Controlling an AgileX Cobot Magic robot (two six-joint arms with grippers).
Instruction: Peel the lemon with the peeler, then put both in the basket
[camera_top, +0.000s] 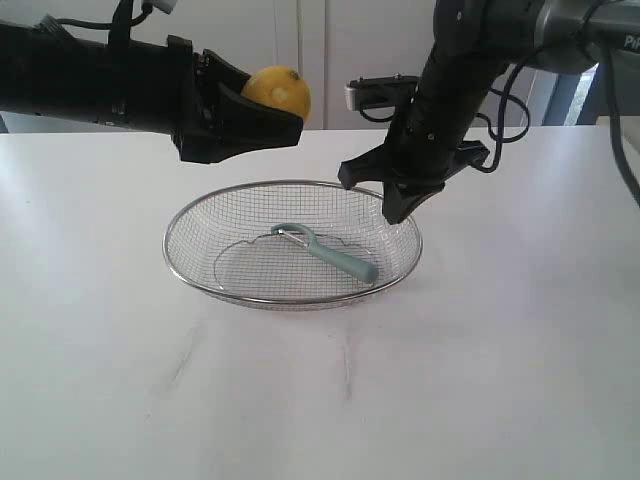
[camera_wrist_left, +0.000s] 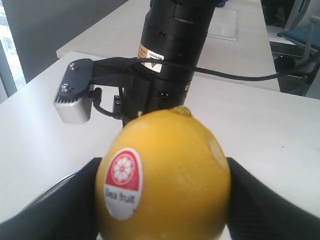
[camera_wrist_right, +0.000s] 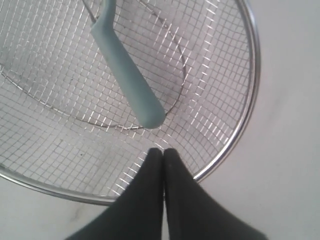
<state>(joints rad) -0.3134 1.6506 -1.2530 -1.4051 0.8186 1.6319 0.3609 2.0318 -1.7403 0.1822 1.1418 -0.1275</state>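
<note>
The yellow lemon (camera_top: 278, 93) (camera_wrist_left: 165, 175), with a red and white sticker, is held in the air by my left gripper (camera_top: 262, 118) (camera_wrist_left: 162, 200), above the basket's far left rim. Black fingers (camera_wrist_left: 60, 205) press on both its sides. The silver wire mesh basket (camera_top: 190, 270) (camera_wrist_right: 252, 75) stands on the white table. Inside it lies the teal-handled peeler (camera_top: 330, 252) (camera_wrist_right: 127, 75), its metal head toward the middle. My right gripper (camera_top: 398, 210) (camera_wrist_right: 163, 152) hangs just above the basket's right side, shut and empty, with its tips near the end of the peeler's handle.
The white table (camera_top: 500, 350) stretches out around the basket on all sides. White cabinet doors (camera_top: 300, 40) stand behind the table. The right arm's wrist camera (camera_wrist_left: 72, 102) shows in the left wrist view.
</note>
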